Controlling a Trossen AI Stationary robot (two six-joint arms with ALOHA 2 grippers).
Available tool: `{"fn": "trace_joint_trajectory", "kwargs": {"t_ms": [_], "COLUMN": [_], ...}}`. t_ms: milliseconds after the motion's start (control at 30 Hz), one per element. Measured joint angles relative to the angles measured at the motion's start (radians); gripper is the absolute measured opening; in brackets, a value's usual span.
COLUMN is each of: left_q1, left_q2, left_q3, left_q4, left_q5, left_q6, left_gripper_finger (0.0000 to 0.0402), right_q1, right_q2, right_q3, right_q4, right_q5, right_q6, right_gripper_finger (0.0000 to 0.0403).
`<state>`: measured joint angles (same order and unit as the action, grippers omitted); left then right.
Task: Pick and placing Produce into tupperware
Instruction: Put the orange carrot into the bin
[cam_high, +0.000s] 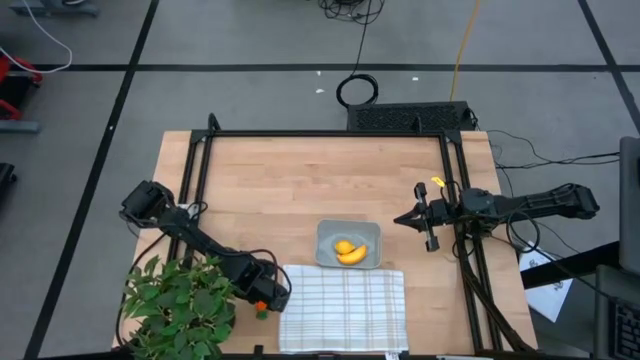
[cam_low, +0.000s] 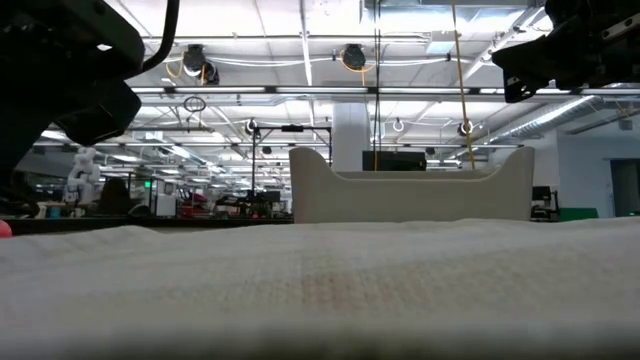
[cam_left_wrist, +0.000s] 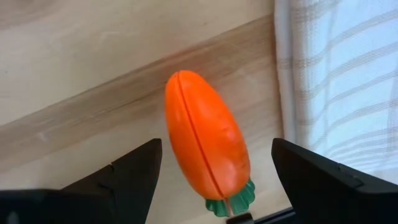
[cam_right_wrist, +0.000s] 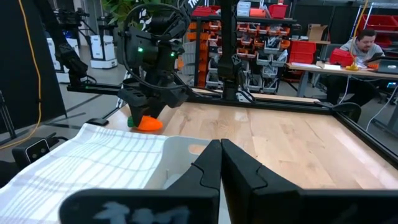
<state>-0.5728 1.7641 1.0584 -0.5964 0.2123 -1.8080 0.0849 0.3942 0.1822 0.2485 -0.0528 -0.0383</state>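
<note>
The orange carrot with its green top (cam_left_wrist: 205, 146) lies on the wood right beside the white checked cloth's left edge (cam_left_wrist: 336, 81), near the table's near edge (cam_high: 262, 311). My left gripper (cam_left_wrist: 216, 152) is down over it, open; one finger stands on each side of the carrot with a gap to it. The grey tupperware (cam_high: 327, 236) sits mid-table just beyond the cloth and holds the yellow banana (cam_high: 352, 256) and the lemon-like lump (cam_high: 345, 246). My right gripper (cam_high: 403, 217) hovers shut to the right of the tupperware, raised above the table (cam_right_wrist: 221, 158).
The white checked cloth (cam_high: 343, 308) covers the near middle of the table. A leafy green plant (cam_high: 178, 305) stands at the near left corner, close beside my left arm. A black frame rail (cam_high: 455, 190) runs along the table's sides. A man sits in the room beyond.
</note>
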Motion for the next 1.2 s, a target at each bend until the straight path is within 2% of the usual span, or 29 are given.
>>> {"fn": "trace_joint_trajectory", "kwargs": {"t_ms": [267,467,733,833,1067,1200], "left_q1": [0.000,0.004,0.008,0.008,0.008,0.008], "left_q2": [0.019,0.068,0.069,0.069,0.071,0.070], "left_q3": [0.000,0.004,0.003,0.002,0.000,0.000], "left_q4": [0.001,0.020,0.020,0.018,0.010,0.015], "left_q5": [0.001,0.067,0.074,0.076,0.082,0.083], "left_q6": [0.023,0.047,0.061,0.071,0.076,0.085], "left_gripper_finger": [0.0310,0.0310,0.0306,0.0281,0.0181,0.0147], "right_q1": [0.000,0.000,0.000,0.000,0.000,0.000], "right_q2": [0.000,0.002,0.012,0.012,0.012,0.012], "right_q3": [0.000,0.000,0.000,0.000,0.000,0.000], "right_q4": [0.000,-0.001,0.000,0.000,0.000,0.000], "right_q5": [0.000,0.000,0.000,0.000,0.000,0.000], "right_q6": [0.000,0.000,0.001,0.001,0.001,0.001], "right_gripper_finger": [0.0000,0.0000,0.0000,0.0000,0.0000,0.0000]}}
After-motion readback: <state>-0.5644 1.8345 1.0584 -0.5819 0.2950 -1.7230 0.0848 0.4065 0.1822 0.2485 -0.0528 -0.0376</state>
